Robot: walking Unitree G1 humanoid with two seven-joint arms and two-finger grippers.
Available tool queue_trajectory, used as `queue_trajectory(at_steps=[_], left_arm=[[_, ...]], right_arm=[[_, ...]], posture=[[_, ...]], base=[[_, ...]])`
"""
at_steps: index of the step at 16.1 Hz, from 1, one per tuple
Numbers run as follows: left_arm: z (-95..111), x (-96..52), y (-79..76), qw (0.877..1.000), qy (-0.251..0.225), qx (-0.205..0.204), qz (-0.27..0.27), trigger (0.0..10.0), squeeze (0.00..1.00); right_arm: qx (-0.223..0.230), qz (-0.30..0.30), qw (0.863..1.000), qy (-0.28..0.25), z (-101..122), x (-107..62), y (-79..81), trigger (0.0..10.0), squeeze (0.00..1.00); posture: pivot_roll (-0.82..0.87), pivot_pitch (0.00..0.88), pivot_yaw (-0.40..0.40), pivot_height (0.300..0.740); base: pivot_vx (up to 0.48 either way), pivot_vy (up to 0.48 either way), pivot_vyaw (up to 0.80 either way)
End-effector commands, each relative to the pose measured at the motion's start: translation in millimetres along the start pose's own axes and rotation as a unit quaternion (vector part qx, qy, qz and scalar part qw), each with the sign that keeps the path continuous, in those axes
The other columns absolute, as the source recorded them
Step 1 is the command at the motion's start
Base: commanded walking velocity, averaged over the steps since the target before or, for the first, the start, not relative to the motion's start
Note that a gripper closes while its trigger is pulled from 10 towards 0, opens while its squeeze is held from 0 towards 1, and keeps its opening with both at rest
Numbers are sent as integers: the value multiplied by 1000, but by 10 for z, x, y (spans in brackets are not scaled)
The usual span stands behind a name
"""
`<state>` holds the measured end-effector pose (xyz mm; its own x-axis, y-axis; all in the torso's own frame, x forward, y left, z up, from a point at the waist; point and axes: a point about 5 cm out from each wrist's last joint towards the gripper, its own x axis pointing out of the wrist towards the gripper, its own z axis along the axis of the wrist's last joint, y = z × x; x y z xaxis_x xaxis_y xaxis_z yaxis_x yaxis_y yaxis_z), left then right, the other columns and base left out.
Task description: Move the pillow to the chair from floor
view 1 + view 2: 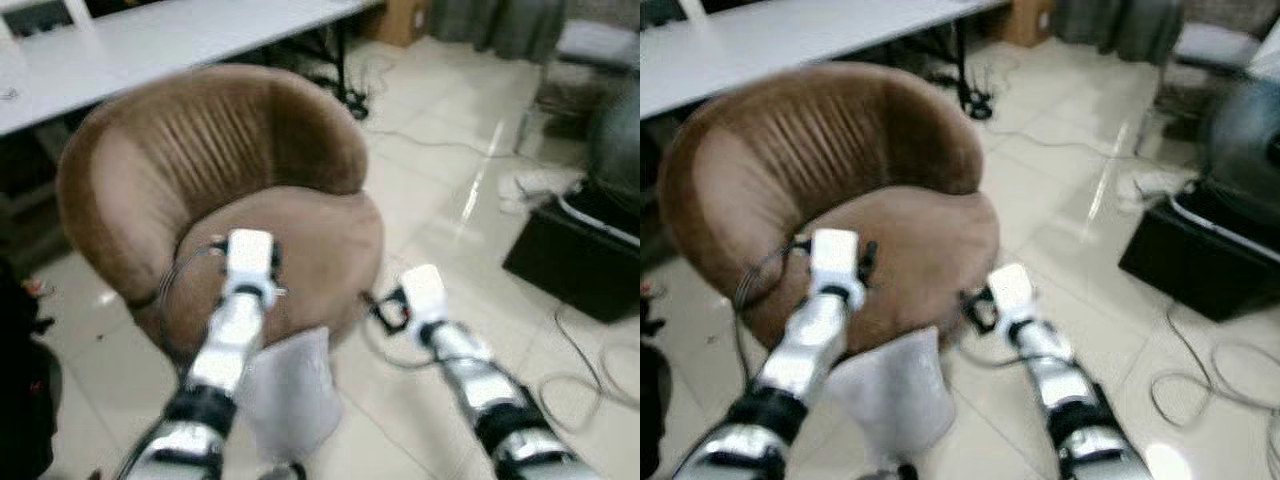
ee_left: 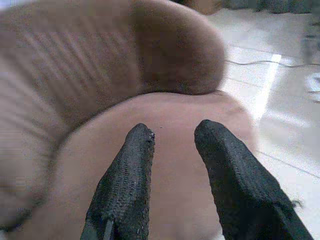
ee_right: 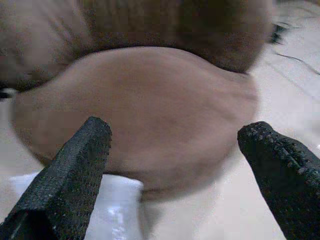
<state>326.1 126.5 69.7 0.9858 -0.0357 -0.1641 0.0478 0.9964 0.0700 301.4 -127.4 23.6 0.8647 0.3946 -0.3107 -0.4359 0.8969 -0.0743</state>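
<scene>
Lying on pale tiled floor [image 1: 440,190]: pillow [image 1: 290,385] against chair [image 1: 300,240] | left tool [image 2: 172,137] apart | right tool [image 3: 175,145] apart

One chair [image 1: 270,230] (seemingly one pillow [image 1: 290,385]).

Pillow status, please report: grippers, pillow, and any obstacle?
Left gripper open, over chair seat. Right gripper open wide, empty. Pillow on floor against chair front, not held. Cables on floor at right.
</scene>
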Motion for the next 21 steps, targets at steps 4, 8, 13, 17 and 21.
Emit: queue_trajectory(at_steps=[4, 8, 13, 17, 21], left_arm=[[-1, -14, -26, 1000, 2, -2, 3, 10000, 0], [-17, -30, -28, 1000, 4, -1, 3, 10000, 0], [-18, -34, -22, 1000, 6, -3, 4, 10000, 0], [-14, -36, -12, 1000, 8, -13, 4, 10000, 0], [-33, -54, -27, 1000, 10, 9, -4, 10000, 0]], right_arm=[[-1, -2, 1000, -4, 35, -4, -44, 10000, 0], [-2, 1, 1000, -3, 29, -6, -30, 10000, 0], [-3, 2, 1000, -2, 17, -9, -21, 10000, 0], [4, -6, 1000, -5, 22, -9, -30, 10000, 0], [-8, 16, 1000, -15, 5, -28, 60, 10000, 0]], posture=[[-139, 0, 49, 740], [-135, 0, 51, 740], [-131, 0, 53, 740], [-132, 0, 53, 740], [-132, 0, 54, 740]], base=[[0, 0, 678], [0, 0, 672], [0, 0, 658], [0, 0, 162], [0, 0, 0]])
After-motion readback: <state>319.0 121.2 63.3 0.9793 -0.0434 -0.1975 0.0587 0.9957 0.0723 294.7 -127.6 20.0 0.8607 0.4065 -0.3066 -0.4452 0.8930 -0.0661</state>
